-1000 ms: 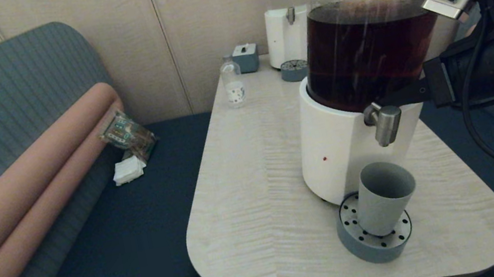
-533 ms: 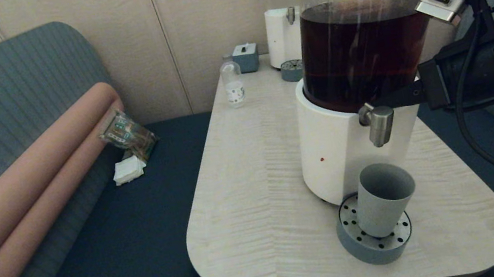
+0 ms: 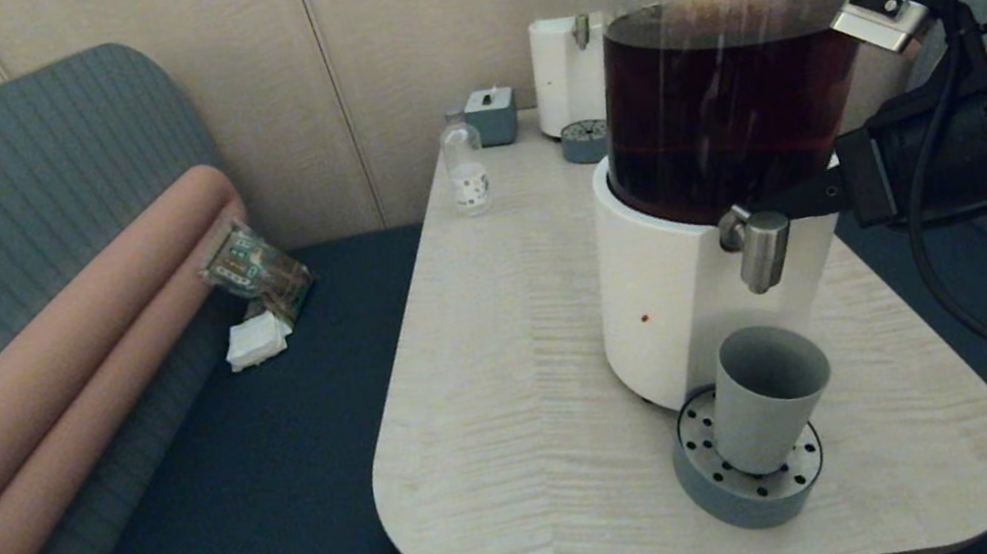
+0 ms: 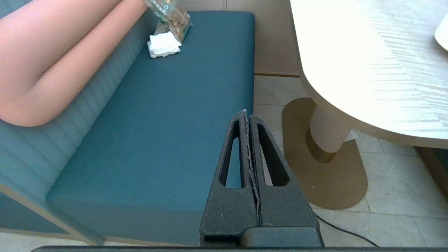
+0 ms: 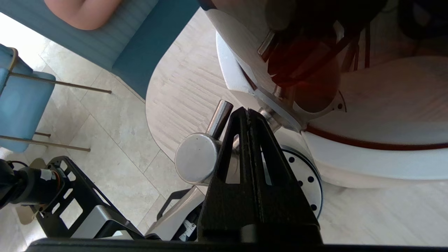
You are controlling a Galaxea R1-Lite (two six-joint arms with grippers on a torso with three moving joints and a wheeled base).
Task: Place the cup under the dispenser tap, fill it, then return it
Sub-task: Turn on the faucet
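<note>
dispensers [image 3: 713, 137]: 2 | drip trays [image 3: 752, 475]: 2 | cup [image 3: 764, 397]: 1 | bottle [image 3: 465, 165]: 1

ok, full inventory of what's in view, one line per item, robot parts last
cup: 1, grey-blue, on drip tray under tap
dispenser tap: 1, brushed metal, on white base
drip tray: 1, grey, table front
dispenser: 1, dark liquid
second dispenser: 1, white, far end
clear bottle: 1, table rear
table: 1, pale wood
bench: 1, teal
right pincer: shut, at tap
left pincer: shut, parked above bench
</note>
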